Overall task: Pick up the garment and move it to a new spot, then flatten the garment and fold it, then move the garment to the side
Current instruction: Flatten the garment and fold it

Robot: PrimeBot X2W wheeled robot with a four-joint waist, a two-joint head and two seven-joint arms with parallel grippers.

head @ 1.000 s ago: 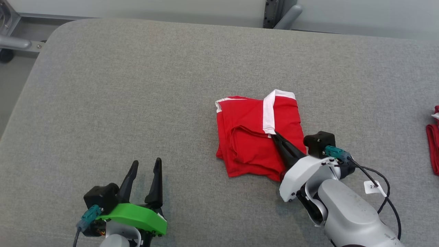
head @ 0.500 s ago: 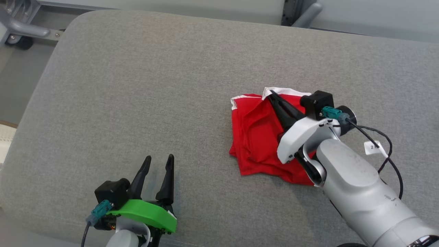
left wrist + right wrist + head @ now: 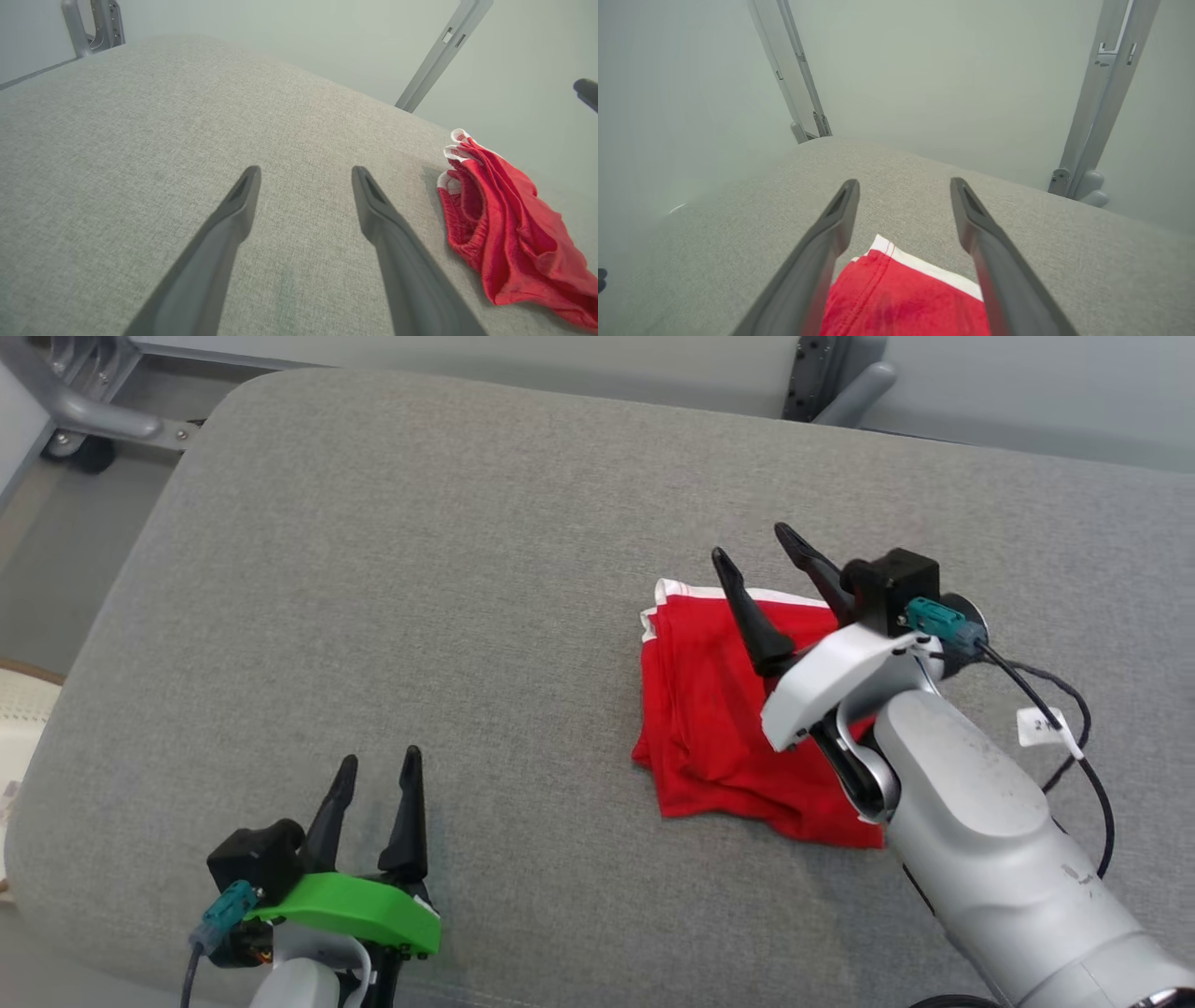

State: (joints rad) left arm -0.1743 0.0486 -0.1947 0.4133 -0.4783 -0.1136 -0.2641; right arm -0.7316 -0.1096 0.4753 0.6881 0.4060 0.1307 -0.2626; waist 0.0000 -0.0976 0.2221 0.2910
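Left pincer [image 3: 378, 758]: nearest, fingers spread, empty, over bare tabletop [image 3: 420, 569]; the same as a second ago.
Garment [image 3: 709, 728]: red, folded, lying flat on the tabletop well to the right of the left pincer, beneath the right pincer's fingers.
Right pincer [image 3: 751, 542]: fingers now spread apart, gripping nothing, tips above the garment's far edge; a second ago they were pinched shut on the white band.
Change: the pinched flap has been carried over and let go; the white band [image 3: 924, 266] now lies along the far edge, between the right fingers.
Beyond: grey posts [image 3: 1097, 116] past the tabletop.
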